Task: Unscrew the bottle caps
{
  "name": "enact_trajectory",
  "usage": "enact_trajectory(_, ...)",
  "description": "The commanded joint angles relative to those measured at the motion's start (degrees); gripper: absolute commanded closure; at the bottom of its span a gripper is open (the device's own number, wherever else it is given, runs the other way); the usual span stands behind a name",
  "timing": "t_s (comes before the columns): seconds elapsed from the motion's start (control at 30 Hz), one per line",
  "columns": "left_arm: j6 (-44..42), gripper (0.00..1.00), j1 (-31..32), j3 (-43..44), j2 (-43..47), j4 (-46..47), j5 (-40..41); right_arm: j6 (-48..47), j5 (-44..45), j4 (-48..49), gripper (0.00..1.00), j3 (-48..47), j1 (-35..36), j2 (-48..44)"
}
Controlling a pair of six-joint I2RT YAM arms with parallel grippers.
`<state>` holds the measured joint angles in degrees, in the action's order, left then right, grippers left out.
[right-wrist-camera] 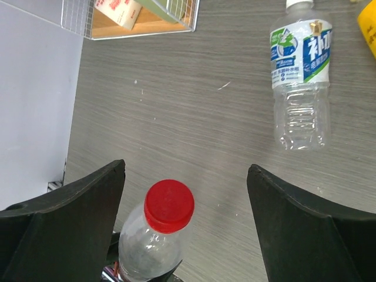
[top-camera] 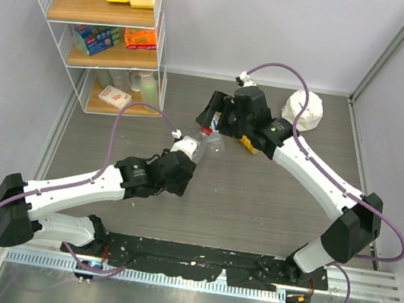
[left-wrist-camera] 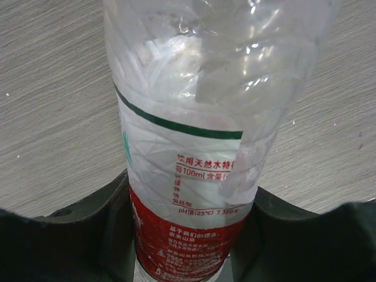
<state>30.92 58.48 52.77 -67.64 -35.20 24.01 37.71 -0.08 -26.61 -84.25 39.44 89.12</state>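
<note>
Over the middle of the worktop (top-camera: 255, 206) the left tool (left-wrist-camera: 188, 241) is clamped on the label end of the red-labelled bottle (left-wrist-camera: 188, 147), its red cap (right-wrist-camera: 169, 204) pointing up between the fingers of the right tool (right-wrist-camera: 187, 176), which stand wide apart and touch nothing. The cap sits nearer one finger than the other – closing like this could shove the neck sideways and leave a glancing hold that slips under the twist. The thin wall looks crumpled and is held far from the neck, so the bottle may buckle or spin in the clamp – the cap turning with it.
</note>
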Motion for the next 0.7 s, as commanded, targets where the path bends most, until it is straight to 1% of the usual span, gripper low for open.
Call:
enact_trajectory(0.0,-0.8,1.00,-0.1,2.9,-1.0,-1.2,3.2,1.3,1.0,1.2,0.17,-2.1,1.1,-0.4)
enact_trajectory(0.1,-1.1,1.00,0.0,3.2,-1.7,-1.5,3.5,2.0,-1.6,3.1,0.21,-0.5,1.3,-0.7)
enact_trajectory(0.17,-1.0,1.00,0.0,3.5,-2.0,-1.7,3.8,2.1,-2.4,3.8,0.29,0.0,1.3,-0.6)
enact_trajectory(0.27,-1.2,1.00,0.0,3.6,-2.2,-1.8,4.0,2.2,-3.4,3.9,0.31,0.5,1.3,0.1)
enact_trajectory(0.37,-1.1,1.00,0.0,3.8,-2.6,-1.9,3.9,2.5,-3.6,4.5,0.40,1.3,1.4,0.2)
enact_trajectory(0.63,-0.9,1.00,0.0,4.2,-2.5,-1.5,3.8,2.4,-3.4,5.2,0.43,2.5,1.5,0.4)
enact_trajectory(0.67,-1.1,1.00,-0.1,4.3,-2.4,-1.5,3.8,2.5,-3.5,5.3,0.47,2.6,1.4,0.3)
